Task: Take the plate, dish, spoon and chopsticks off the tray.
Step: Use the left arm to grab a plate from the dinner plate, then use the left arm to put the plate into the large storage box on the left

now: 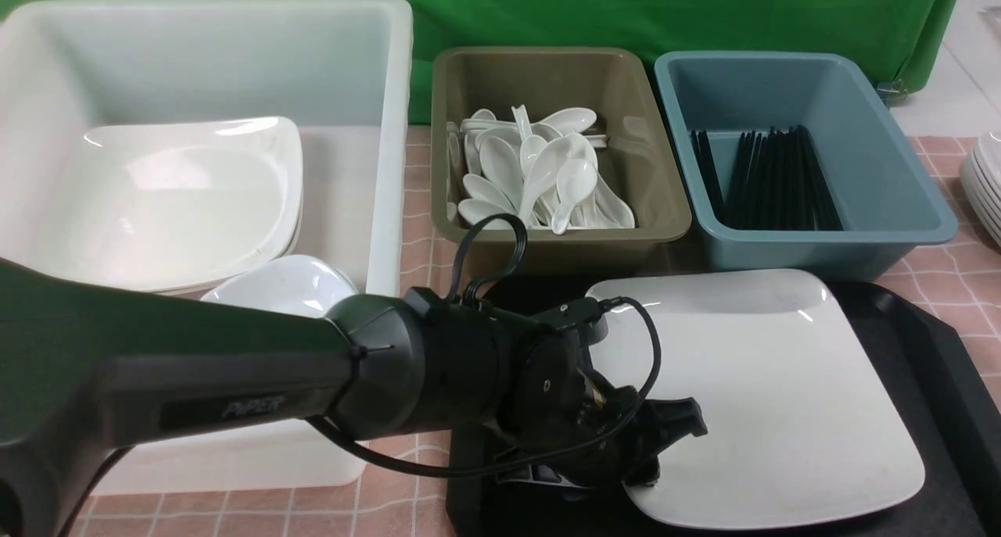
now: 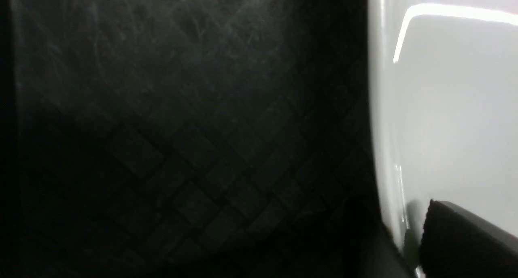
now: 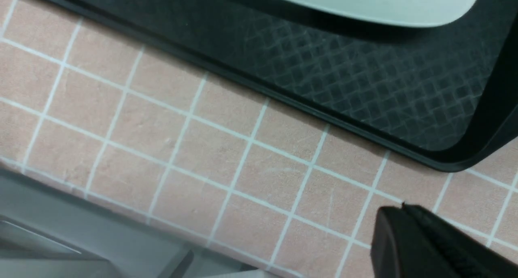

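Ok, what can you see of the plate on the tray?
The plate is large, white and glossy, square with rounded corners and a shallow raised rim; it looks like ceramic or melamine. It is empty and appears to lie flat on the black tray, covering most of it. The left end effector is at its near left edge, one finger over the rim; whether it is clamped cannot be told.
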